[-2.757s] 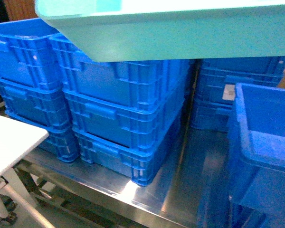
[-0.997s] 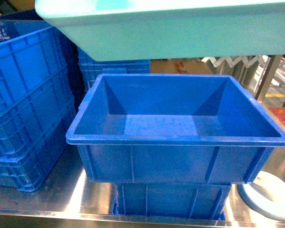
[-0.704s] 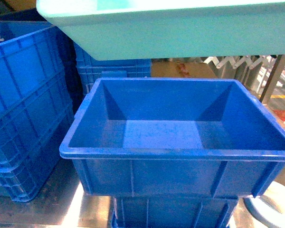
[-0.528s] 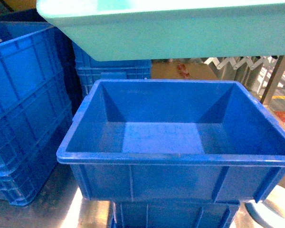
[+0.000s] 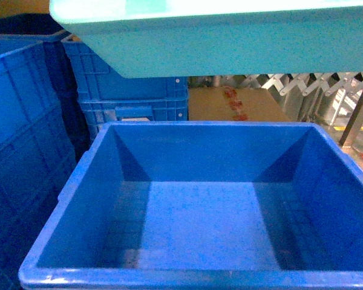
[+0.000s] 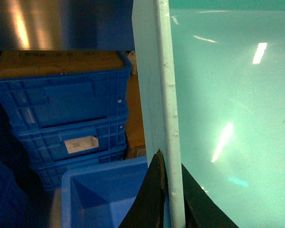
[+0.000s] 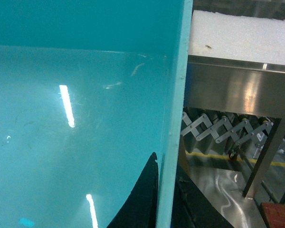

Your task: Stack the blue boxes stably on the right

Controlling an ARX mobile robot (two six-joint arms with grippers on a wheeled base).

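Note:
A light turquoise-blue box [image 5: 230,42] hangs across the top of the head view, held level above a deeper royal-blue open box [image 5: 199,211] with smooth walls and nothing in it. In the left wrist view my left gripper [image 6: 173,192] is shut on the tub's flat rim [image 6: 156,95], one black finger [image 6: 152,194] outside and one inside. In the right wrist view my right gripper [image 7: 167,190] is shut on the opposite rim [image 7: 175,118] in the same way. The tub's glossy inside [image 7: 76,118] is bare. Neither gripper shows in the head view.
Ribbed royal-blue crates stand stacked at the left [image 5: 18,121] and behind [image 5: 133,90]. A cardboard box [image 5: 236,106] and a folding roller conveyor [image 5: 302,90] lie beyond. A steel frame [image 7: 237,90] topped with white foam [image 7: 242,38] is at the right.
The view has closed in on the royal-blue open box, which now fills the lower frame. The turquoise tub stays held at the top; both grippers remain shut on its rims.

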